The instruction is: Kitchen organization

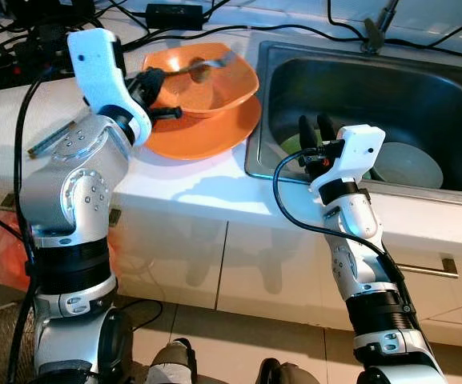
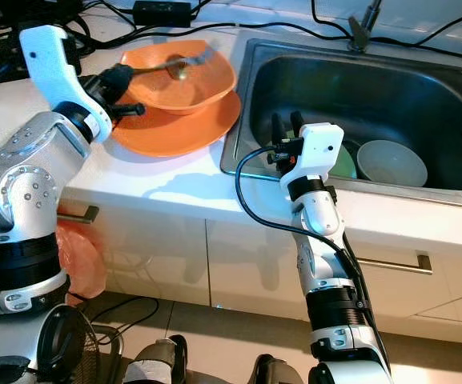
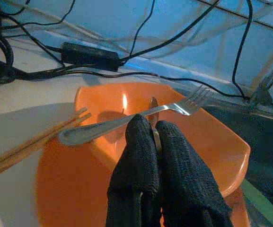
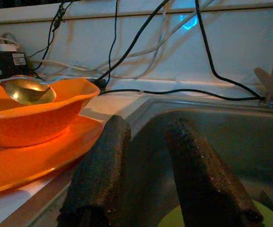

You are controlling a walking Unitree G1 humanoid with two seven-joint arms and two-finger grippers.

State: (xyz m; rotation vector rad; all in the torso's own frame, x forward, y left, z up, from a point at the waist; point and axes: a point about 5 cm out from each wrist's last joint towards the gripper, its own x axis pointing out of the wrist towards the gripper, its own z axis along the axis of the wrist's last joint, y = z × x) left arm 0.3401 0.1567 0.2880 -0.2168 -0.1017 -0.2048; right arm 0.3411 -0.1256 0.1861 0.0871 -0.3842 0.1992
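Pinching a spoon (image 3: 153, 118) over the bowl (image 1: 214, 84), left gripper (image 3: 154, 137) closed on its thin, slick, rigid handle; grip mid-handle. Right gripper (image 4: 145, 161) open, empty.

White countertop (image 1: 190, 188) is carrying an orange plate (image 1: 214, 138), wooden chopsticks (image 3: 30, 144) lying just beside it, and black cables (image 1: 134, 20) trailing along the back; steel sink (image 1: 359, 88) is sitting inset.

Bowl (image 1: 206, 76) on plate (image 1: 214, 136), left of sink (image 1: 375, 88)
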